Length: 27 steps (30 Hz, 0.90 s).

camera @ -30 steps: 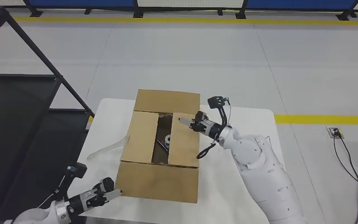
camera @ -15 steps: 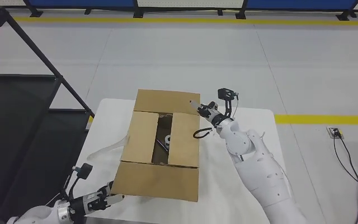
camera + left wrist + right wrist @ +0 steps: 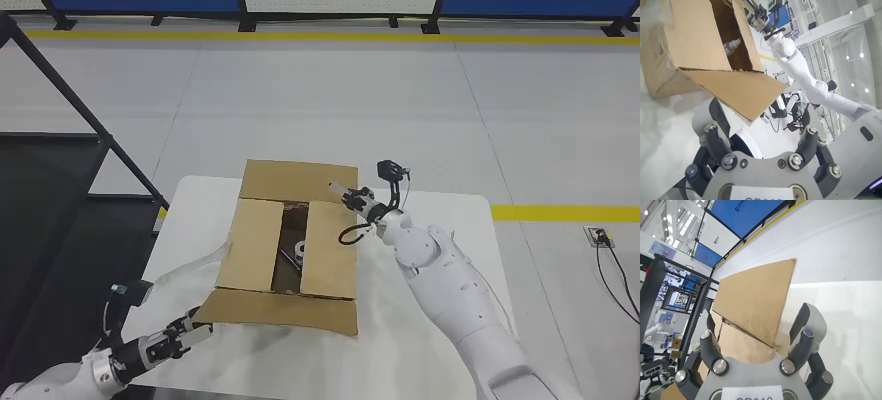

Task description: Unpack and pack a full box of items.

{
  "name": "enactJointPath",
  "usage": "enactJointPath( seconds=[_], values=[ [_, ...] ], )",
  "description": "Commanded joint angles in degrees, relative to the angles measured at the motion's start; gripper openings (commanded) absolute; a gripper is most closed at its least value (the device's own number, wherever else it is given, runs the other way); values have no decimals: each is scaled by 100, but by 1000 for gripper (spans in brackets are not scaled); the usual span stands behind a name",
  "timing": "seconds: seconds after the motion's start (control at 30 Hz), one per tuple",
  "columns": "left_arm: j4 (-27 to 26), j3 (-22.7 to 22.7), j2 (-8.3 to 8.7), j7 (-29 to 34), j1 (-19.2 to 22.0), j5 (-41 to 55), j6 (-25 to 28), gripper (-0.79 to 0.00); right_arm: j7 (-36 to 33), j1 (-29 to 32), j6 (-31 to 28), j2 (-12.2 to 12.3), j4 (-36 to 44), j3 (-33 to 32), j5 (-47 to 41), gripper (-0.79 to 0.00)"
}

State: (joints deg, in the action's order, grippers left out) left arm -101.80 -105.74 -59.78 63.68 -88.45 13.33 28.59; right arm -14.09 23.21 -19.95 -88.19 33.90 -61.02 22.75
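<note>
The job looks to be at its closing stage: getting the box [image 3: 255, 245] shut with its contents inside. It sits in the middle of the white tabletop [image 3: 200, 210], plain brown cardboard with ragged edges. Its far flap [image 3: 300, 180] and near flap [image 3: 285, 312] are folded outward, and its two long flaps lie nearly flat with a gap between them. A white-capped bottle [image 3: 731, 44] shows through that gap. The left gripper [image 3: 200, 327] sits low at the near flap's corner, fingers [image 3: 717, 115] apart. The right gripper [image 3: 338, 189] is at the far flap's right corner, its fingers [image 3: 806, 321] also spread, one on each side of the cardboard, though contact cannot be made out. The next move probably calls for swinging the near and far flaps up and inward.
</note>
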Motion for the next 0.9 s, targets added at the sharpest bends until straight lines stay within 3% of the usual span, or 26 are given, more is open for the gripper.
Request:
enactJointPath(
  seconds=[0.0,0.43,0.87],
  values=[
    [-35,8,7,-97,1,-10,-60,0,-93,-100,-338,-15,-196,-49,-213,0],
    [-176,87,35,-885,118,-3,-644,0,-574,-409,-1550,29,-640,-352,-866,0],
    [-411,596,7,-2148,552,-542,-1860,0,-1701,-30,-1904,282,419,-682,-1181,0]
  ],
)
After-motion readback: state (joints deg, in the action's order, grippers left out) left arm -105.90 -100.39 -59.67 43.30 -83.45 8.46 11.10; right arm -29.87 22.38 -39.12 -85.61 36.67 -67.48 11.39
